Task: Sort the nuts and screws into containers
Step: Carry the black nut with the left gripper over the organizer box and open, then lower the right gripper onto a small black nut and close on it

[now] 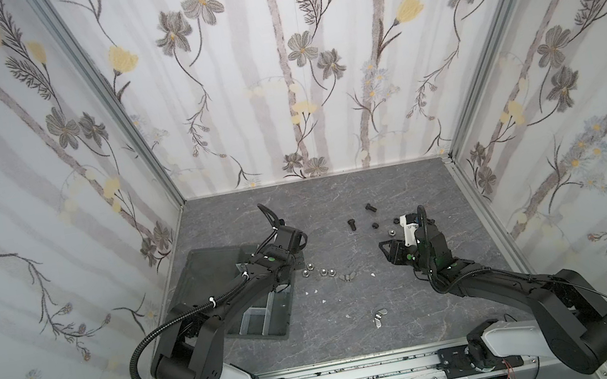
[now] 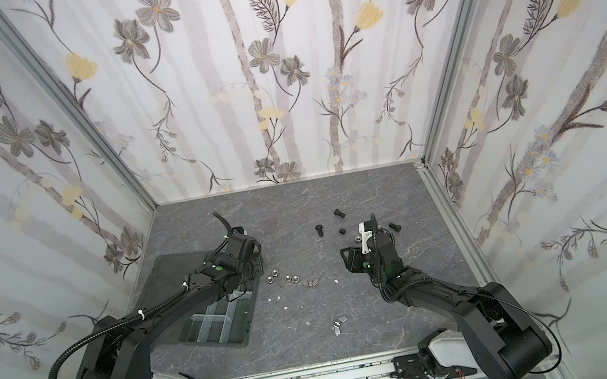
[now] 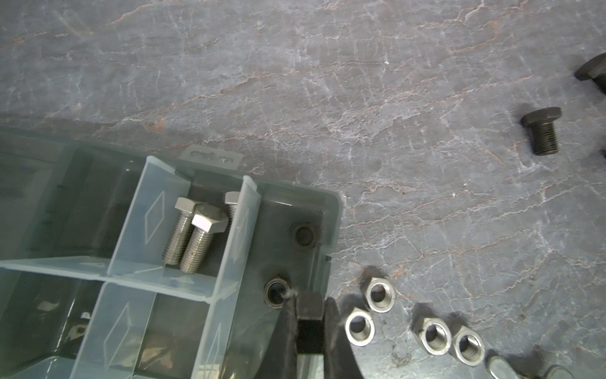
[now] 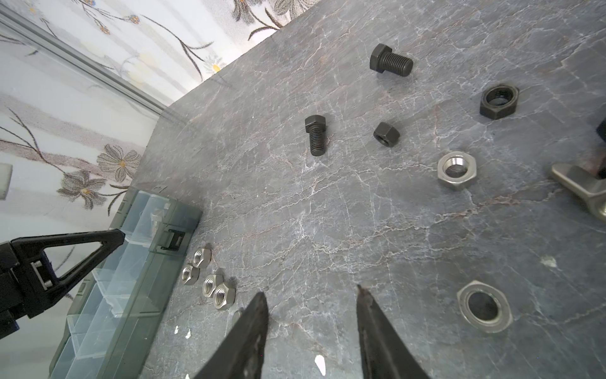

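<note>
Inside the left gripper (image 3: 310, 300), a half-hidden black nut (image 3: 310, 308)

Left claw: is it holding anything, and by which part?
Yes: the left gripper pinches a black nut by its opposite sides, above the tray. The right gripper is open and holds nothing.
</note>
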Controlling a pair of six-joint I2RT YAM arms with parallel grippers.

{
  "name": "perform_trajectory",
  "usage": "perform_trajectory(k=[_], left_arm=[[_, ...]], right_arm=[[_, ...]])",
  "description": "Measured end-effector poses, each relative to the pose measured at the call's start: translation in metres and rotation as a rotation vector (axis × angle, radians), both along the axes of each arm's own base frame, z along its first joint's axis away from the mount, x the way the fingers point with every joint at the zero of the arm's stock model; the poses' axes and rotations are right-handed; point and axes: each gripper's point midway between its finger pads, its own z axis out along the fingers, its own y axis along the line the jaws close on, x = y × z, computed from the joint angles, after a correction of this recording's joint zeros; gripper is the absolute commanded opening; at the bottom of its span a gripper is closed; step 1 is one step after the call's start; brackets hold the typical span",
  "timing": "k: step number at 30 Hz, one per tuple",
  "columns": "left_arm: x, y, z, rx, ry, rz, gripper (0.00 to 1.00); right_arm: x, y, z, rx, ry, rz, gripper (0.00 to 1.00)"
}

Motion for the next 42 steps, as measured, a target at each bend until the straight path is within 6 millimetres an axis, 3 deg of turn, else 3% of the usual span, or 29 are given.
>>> perform_trajectory(k=[9, 19, 23, 29, 37, 42], left_arm=[[0.002, 0.023, -0.009, 0.001, 0.015, 0.056, 0.13], [0.007, 0.023, -0.006, -0.016, 0.008, 0.059, 0.33], [0.01, 0.021, 0.013, -0.041, -0.033, 0.051, 0.42], [0.008, 0.019, 0.056, -0.1, -0.129, 0.026, 0.56], [-0.009, 0.019, 0.118, -0.19, -0.262, -0.028, 0.75], [-0.022, 0.021, 0.135, -0.219, -0.301, -0.052, 0.86]], right_arm=[[0.001, 0.001, 0.001, -0.012, -0.004, 0.004, 0.46], [0.005, -0.001, 0.004, -0.038, -0.013, -0.009, 0.46], [0.008, -0.003, 0.006, -0.057, -0.012, -0.018, 0.47], [0.015, -0.005, 0.016, -0.089, -0.022, -0.031, 0.48], [0.031, -0.003, 0.013, -0.168, 0.021, -0.028, 0.44], [0.041, -0.002, 0.01, -0.224, 0.046, -0.019, 0.44]])
